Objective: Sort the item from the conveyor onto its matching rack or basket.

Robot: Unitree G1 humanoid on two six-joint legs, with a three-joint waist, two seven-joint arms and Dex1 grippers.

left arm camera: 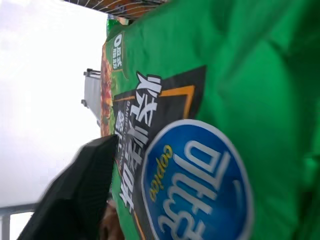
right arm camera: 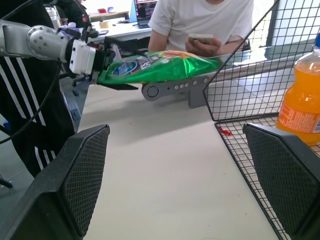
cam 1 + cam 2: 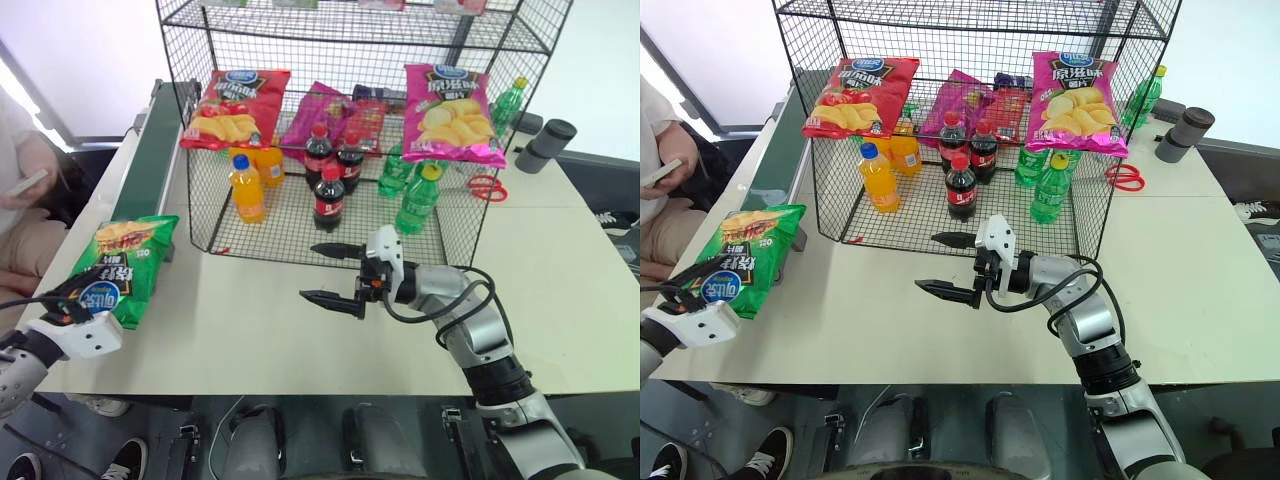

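Left claw (image 2: 102,75) pinched the green bag (image 3: 122,268) by its near edge at the conveyor (image 3: 155,140) end; right claw (image 3: 335,275) hung spread over the worktop (image 3: 280,330). Risk: glossy film slipping from that shallow grip.

green crisp bag (image 3: 122,268), flat on conveyor (image 3: 158,135) end

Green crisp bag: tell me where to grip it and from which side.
Grip the green crisp bag by its near short edge, the logo end, coming level from the robot's left side. It lies flat with that end overhanging the end of the conveyor, so fingers can probably pass above and below the thin seam. The left gripper already sits around that edge.
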